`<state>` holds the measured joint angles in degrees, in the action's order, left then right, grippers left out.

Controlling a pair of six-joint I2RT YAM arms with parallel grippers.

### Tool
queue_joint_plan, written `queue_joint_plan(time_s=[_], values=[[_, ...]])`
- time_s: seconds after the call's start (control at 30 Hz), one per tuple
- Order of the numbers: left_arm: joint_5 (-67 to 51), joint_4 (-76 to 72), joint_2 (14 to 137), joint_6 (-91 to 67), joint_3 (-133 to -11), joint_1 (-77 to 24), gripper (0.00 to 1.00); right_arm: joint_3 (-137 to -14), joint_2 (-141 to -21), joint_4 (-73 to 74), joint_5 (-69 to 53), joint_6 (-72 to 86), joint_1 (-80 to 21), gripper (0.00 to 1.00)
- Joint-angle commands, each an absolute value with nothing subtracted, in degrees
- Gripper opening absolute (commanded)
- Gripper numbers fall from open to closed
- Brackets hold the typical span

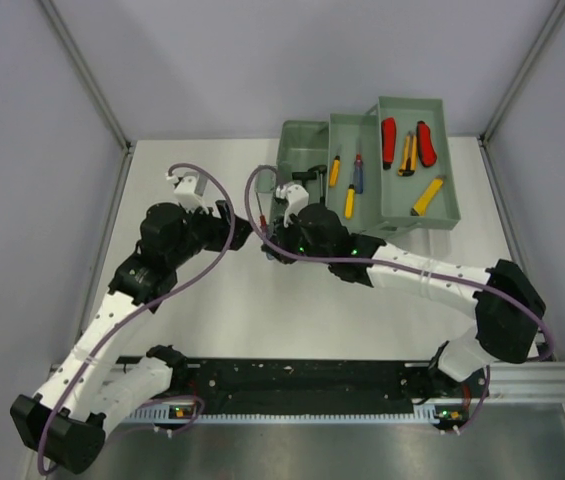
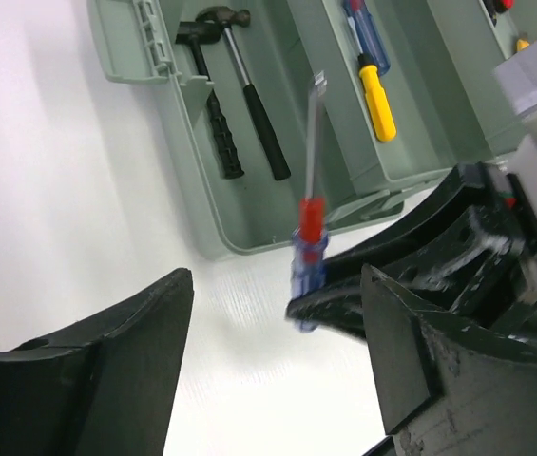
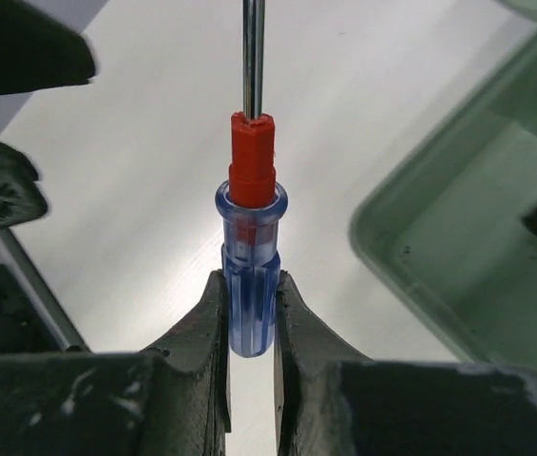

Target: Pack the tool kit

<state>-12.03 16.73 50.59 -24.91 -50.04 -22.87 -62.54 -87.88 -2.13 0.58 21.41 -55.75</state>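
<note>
left end effector apart | right end effector clamped on blue-handled screwdriver | beside toolbox

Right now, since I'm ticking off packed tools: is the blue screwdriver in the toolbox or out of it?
Out. The right gripper holds the blue screwdriver by its handle over the table, beside the toolbox.

Bright, even light is falling from above, casting only faint, soft shadows. Glare is bleaching the white table in both wrist views. The screwdriver is smearing slightly in the left one; the toolbox is blurring in the right one.
</note>
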Motion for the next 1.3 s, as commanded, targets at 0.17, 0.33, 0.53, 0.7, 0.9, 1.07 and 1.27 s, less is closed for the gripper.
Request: queue_joint_plan(time_s=[0.17,0.33,0.53,0.7,0.9,1.07,1.27], values=[[-5.8,15.8,47.7,-24.7,-49.1,-22.9,0.81,-68.6,-79.4,10.3,15.5,18.7,-43.3,0.00],[-5.5,15.7,47.9,-24.6,-49.1,-22.9,0.81,-67.4,-78.6,13.7,18.0,17.6,-37.0,0.00],[-5.5,14.9,48.3,-24.8,-48.7,-22.9,0.81,-65.8,-80.0,13.6,14.9,17.0,-32.3,0.00],[-5.8,14.2,48.9,-25.0,-48.3,-22.9,0.81,-67.8,-84.4,13.7,12.5,17.4,-31.6,0.01],[-5.5,14.4,49.0,-25.3,-48.3,-22.9,0.81,-71.1,-88.2,17.0,15.3,21.2,-31.6,0.27],[-5.8,14.3,49.3,-26.3,-48.2,-22.9,0.81,-71.5,-86.8,17.8,15.6,22.6,-31.7,0.45],[-6.6,13.8,49.7,-26.7,-47.8,-22.9,0.81,-71.8,-81.5,18.3,13.0,21.6,-31.7,0.48]])
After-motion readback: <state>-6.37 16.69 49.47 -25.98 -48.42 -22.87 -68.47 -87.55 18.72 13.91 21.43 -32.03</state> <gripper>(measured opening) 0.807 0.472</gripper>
